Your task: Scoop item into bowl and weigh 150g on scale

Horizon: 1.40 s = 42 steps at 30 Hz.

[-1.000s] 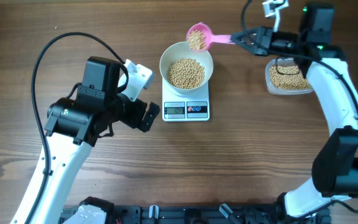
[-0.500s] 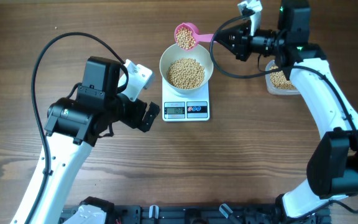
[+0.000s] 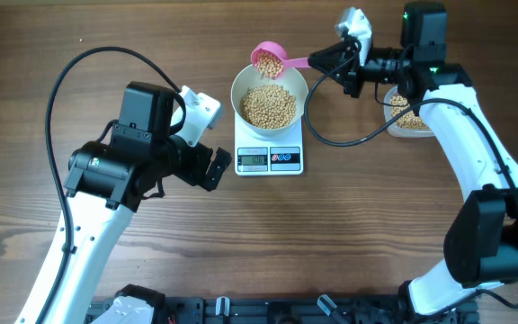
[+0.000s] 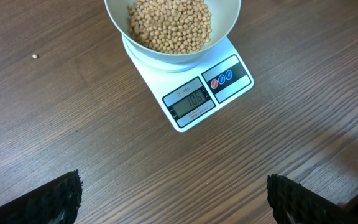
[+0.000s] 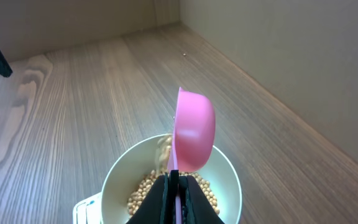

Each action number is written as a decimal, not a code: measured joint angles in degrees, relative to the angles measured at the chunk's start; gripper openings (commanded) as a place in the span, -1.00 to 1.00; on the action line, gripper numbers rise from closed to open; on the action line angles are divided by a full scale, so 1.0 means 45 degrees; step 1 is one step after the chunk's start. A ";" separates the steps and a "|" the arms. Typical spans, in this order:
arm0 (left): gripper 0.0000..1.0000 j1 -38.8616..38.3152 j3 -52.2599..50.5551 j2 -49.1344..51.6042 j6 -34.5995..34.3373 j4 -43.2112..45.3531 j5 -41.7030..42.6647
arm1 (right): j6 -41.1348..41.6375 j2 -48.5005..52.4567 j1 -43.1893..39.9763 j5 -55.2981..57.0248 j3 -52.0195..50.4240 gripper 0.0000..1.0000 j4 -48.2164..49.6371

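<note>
Wooden tabletop (image 3: pixel 151 36), overhead: white bowl (image 3: pixel 241 85) of beans (image 3: pixel 269 106) sits on the scale (image 3: pixel 286 162); right gripper (image 3: pixel 328 61) pinches a pink scoop (image 3: pixel 293 61) behind it, left gripper (image 3: pixel 221 167) spread wide left of it. Left wrist: the scale's display (image 4: pixel 189 99) reads about 106. Right wrist: tipped scoop spills beans into the bowl.

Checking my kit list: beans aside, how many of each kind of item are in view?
Round white bowl: 1
White rectangular digital scale: 1
Pink plastic scoop: 1
Clear plastic tub: 1
Total: 4
</note>
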 measured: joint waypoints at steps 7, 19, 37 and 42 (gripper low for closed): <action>1.00 0.0000 0.0000 0.0000 0.0000 0.0000 0.0000 | -0.0034 0.0000 0.0000 0.0000 0.0005 -0.91 -0.0063; 1.00 0.0000 0.0000 0.0000 0.0000 0.0000 0.0005 | -0.0034 0.0000 0.0000 0.0073 0.0000 -0.91 -0.0092; 1.00 0.0000 0.0000 0.0000 0.0000 0.0000 0.0000 | -0.2040 0.0000 0.0005 0.1598 0.0005 -0.91 -0.1365; 1.00 0.0000 0.0000 0.0000 0.0000 0.0000 0.0005 | -0.2040 0.0000 0.0413 0.2293 0.0005 -0.91 -0.1438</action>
